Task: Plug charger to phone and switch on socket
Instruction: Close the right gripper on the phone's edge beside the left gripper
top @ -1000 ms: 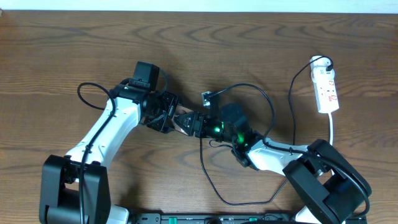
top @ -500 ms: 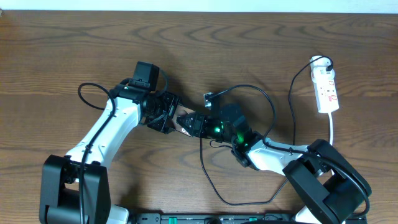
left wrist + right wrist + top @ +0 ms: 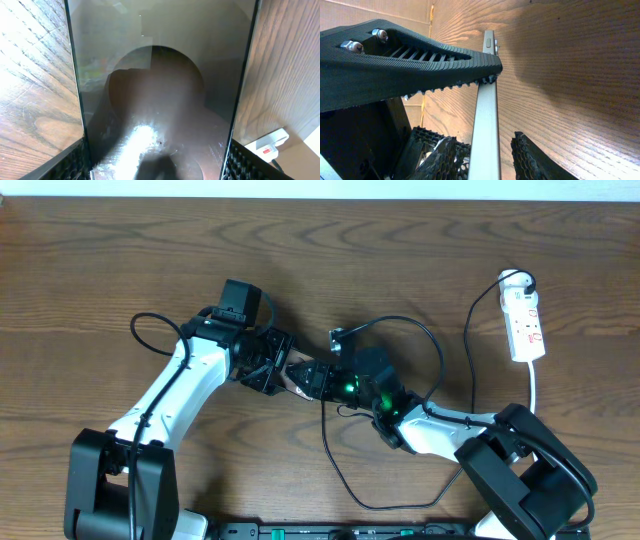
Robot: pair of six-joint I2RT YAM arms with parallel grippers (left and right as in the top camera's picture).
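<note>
Phone point(image 3: 298, 373) sits about mid-worktop point(image 3: 100, 260) in the overhead view, raised between the two arms. Left end effector point(image 3: 283, 370) is on its left end and right end effector point(image 3: 318, 380) is at its right end. Charger point(image 3: 325, 435) is a thin black cable that runs in loops from the socket point(image 3: 526, 325) across the right half of the worktop, one loop going toward the near edge. Can't make out its connector tip. Socket lies flat close to the right edge, toward the far right corner, well apart from the phone.

Left wrist: phone point(image 3: 160, 100) fills the frame, glossy dark back with a big round mark. Left end effector point(image 3: 160, 167) is spread wide and clamped on it, with ridged fingers point(image 3: 245, 162) against both long sides. Socket point(image 3: 272, 142) shows small at lower right on the worktop point(image 3: 30, 75).

Right wrist: phone point(image 3: 485, 130) is seen edge-on as a thin silver strip above the worktop point(image 3: 570, 60). Right end effector point(image 3: 506, 102) is partly open and straddles it. Upper finger point(image 3: 410, 65) has its toothed pad touching the strip. Lower finger point(image 3: 535, 160) sits just beside it with a sliver of gap, so no firm grip shows.
</note>
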